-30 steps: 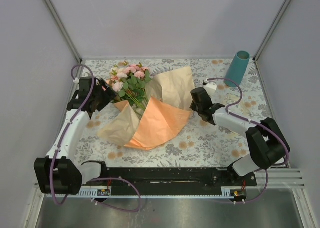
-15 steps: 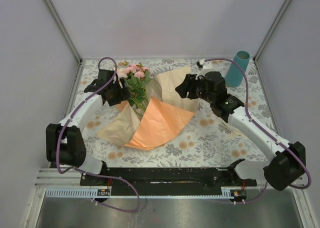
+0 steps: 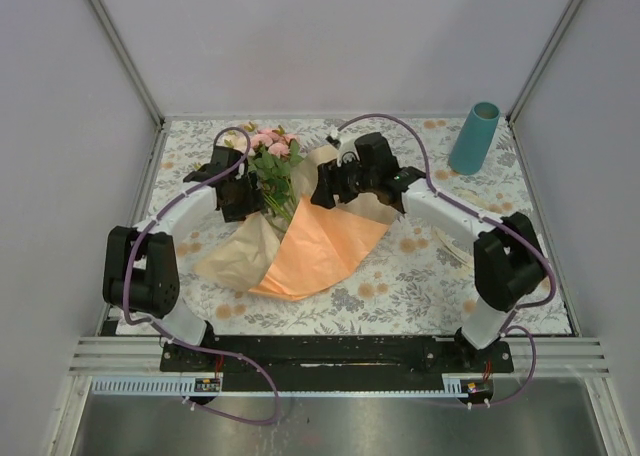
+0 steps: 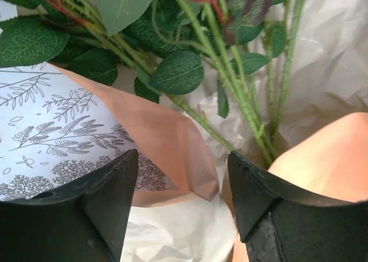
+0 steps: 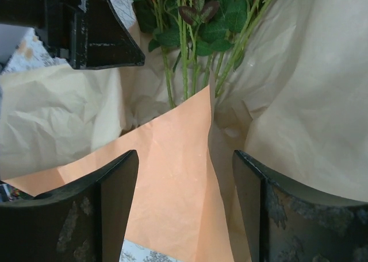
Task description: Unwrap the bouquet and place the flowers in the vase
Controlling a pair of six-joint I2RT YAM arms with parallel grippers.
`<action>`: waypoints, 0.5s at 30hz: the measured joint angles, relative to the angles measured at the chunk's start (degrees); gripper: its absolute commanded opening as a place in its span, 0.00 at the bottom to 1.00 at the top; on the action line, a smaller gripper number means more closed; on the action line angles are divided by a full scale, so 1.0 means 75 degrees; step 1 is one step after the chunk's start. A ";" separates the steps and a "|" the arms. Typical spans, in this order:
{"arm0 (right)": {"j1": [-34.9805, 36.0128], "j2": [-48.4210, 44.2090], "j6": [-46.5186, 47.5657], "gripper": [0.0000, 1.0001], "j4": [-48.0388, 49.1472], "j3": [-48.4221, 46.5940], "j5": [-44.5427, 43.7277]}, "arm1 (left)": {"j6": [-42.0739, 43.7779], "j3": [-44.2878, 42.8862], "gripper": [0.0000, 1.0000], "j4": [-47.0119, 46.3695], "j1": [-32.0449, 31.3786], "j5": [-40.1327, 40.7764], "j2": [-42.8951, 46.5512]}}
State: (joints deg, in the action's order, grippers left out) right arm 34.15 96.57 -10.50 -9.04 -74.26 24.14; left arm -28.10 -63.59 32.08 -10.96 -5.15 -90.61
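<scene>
Find bouquet (image 3: 300,241) lying flat on patterned tablecloth (image 3: 420,276), kraft paper (image 3: 235,256) splayed open around it. Note flowers (image 3: 268,148) with heads toward far-left and stems (image 4: 244,101) running back toward near side, that line being the long axis. Log vase (image 3: 473,138) upright at far-right corner, well apart from both arms. Log left gripper (image 3: 250,194) just left of stem bundle and right gripper (image 3: 322,191) just right of it, flanking the axis. Record left jaws apart, loose paper edge in the gap, stems just ahead and right of it. Record right jaws apart too, orange fold unclamped between them, stems straight ahead beyond it. Judge left arm nearer the stems; expect a grab on the loose paper edge, not the stems.
</scene>
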 measured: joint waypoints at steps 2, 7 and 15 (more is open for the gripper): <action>0.0140 0.0370 0.0338 0.75 -0.0131 -0.0184 -0.0122 | 0.0061 -0.0003 0.61 0.0125 -0.0015 0.0082 -0.0128; 0.0353 0.1125 0.0825 0.65 -0.0405 -0.0533 -0.0277 | 0.0187 -0.0055 0.44 0.0577 -0.0038 0.0443 -0.0254; 0.0361 0.1766 0.1207 0.16 -0.0702 -0.1008 0.0012 | -0.0064 0.0015 0.06 0.0755 -0.0009 0.0784 -0.0073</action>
State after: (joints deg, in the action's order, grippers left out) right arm 36.86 109.82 -1.45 -14.31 -81.82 24.23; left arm -28.58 -63.48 37.74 -11.03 0.73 -91.15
